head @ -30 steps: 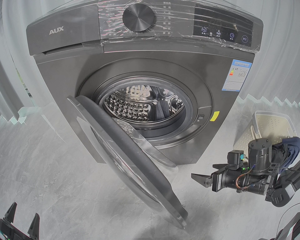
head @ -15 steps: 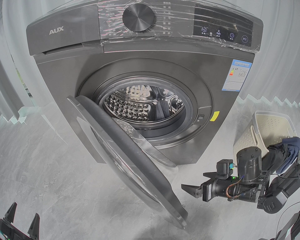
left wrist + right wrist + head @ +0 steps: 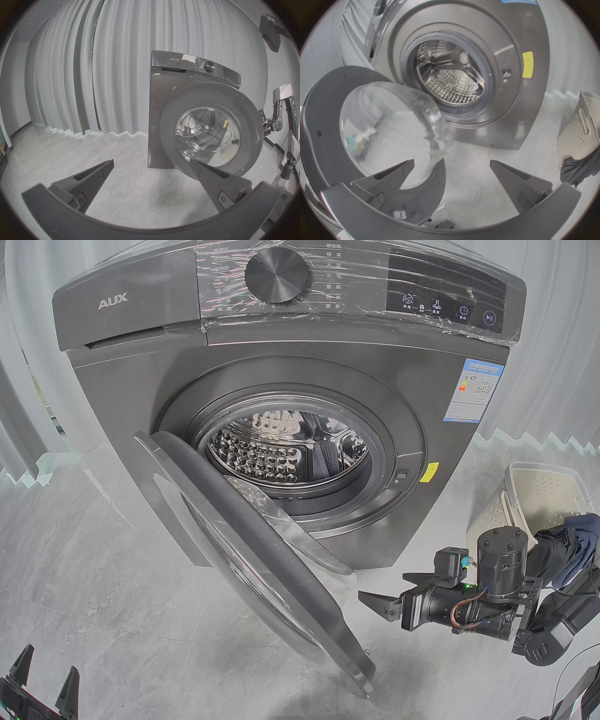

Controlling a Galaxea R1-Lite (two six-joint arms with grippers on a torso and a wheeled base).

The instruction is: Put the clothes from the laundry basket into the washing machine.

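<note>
Standing in the centre of the head view, the washing machine [image 3: 125,384] is a boxy dark grey appliance with a smooth, dull metal front. Its round door [image 3: 269,577] swings open toward the lower middle of the frame, a thick grey ring around a bulging clear glass bowl. Behind it the drum [image 3: 269,459] is shiny steel, embossed with rows of small domes. Crinkled plastic film [image 3: 350,277] covers the top band, over a round brushed dial [image 3: 276,274] and a black control panel [image 3: 447,299] with small white icons. A blue-and-white label [image 3: 481,390] sits at the machine's upper right, and a small yellow sticker [image 3: 429,472] lies beside the door opening; their print is too small to make out.

The laundry basket [image 3: 550,490] stands at the right edge on the pale marbled floor [image 3: 94,590], cream plastic with perforated walls. The clothes [image 3: 562,549], dark and navy fabric, hang limply over its near rim. The right gripper [image 3: 382,587] hovers low between the basket and the door, its jaws spread wide and empty. The left gripper [image 3: 50,657] sits in the lower left corner, jaws also wide apart, holding nothing.

The left wrist view shows the door's outer face and the machine's plain side against a pleated white curtain [image 3: 125,62]. The right wrist view shows the basket's slotted handle.
</note>
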